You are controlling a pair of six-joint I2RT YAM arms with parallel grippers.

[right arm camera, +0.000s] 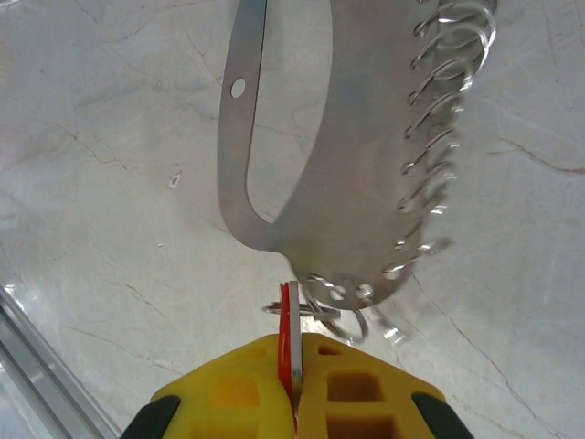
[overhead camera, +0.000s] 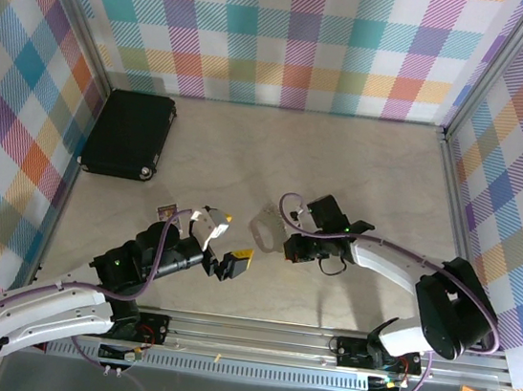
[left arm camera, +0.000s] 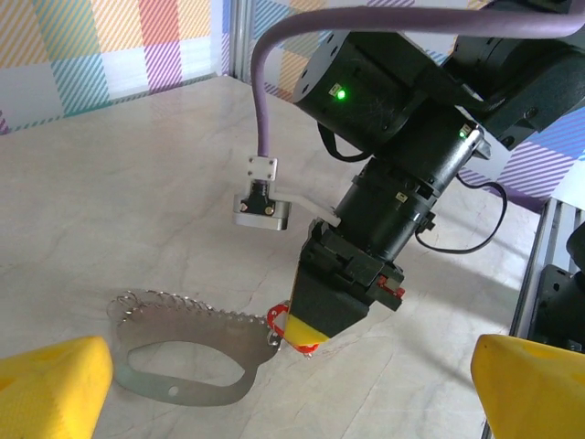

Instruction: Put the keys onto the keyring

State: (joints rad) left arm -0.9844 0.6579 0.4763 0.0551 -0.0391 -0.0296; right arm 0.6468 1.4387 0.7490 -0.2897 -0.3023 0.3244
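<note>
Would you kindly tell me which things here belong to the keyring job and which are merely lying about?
Belong to the job:
- red key, pinched in the shut right gripper
- keyring, lying flat just ahead of the key
- left gripper, open and empty

Lying about:
- black case, in the far left corner

Mostly buried between the pinched yellow fingertips [right arm camera: 356, 380] of the right hand [right arm camera: 294, 366]: the key [right arm camera: 283, 315], edge-on, just a red sliver showing, blade unreadable. Cut off by the top edge of the right wrist view: the keyring [right arm camera: 320, 165], its upper wire loops blurred. Cropped at the bottom corners of the left wrist view: the yellow fingertips [left arm camera: 55, 384] of the left hand [left arm camera: 292, 402].
</note>
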